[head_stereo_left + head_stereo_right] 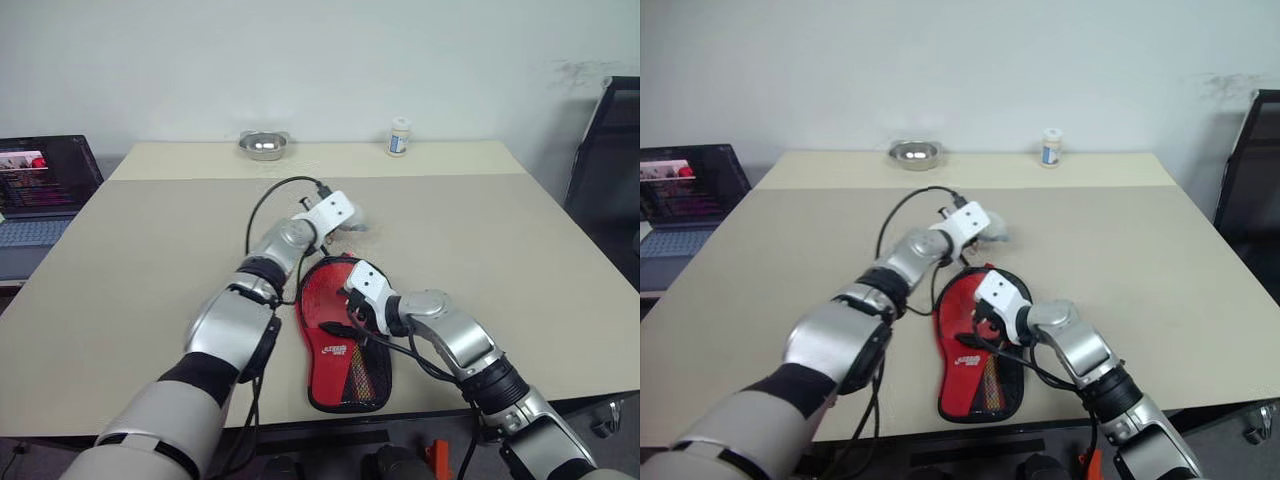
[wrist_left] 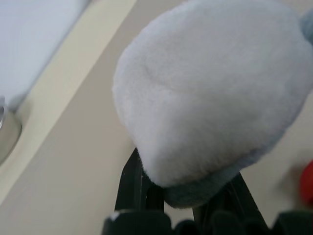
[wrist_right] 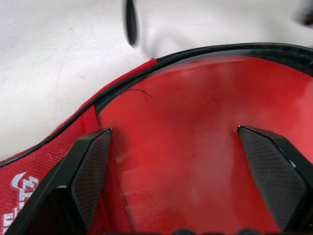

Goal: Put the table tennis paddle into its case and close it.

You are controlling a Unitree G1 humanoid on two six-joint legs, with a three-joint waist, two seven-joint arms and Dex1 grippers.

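The case (image 1: 342, 345) lies red face up near the table's front edge, white logo and black mesh pocket toward me. In the right wrist view the table tennis paddle (image 3: 186, 161) shows as a smooth red face inside the case's black rim, beside the red logo fabric (image 3: 54, 147). My right gripper (image 1: 350, 315) hovers open over that round end, one black finger (image 3: 90, 171) on each side. The handle is hidden. Beyond the case, my left gripper (image 1: 342, 216) is shut on a fluffy grey-white lump (image 2: 210, 88), held above the table.
The beige table (image 1: 500, 230) carries a metal bowl (image 1: 263, 146) and a small white bottle (image 1: 399, 137) at its far edge. An open laptop (image 1: 40, 190) stands off the left side, and a black screen (image 1: 610, 170) off the right.
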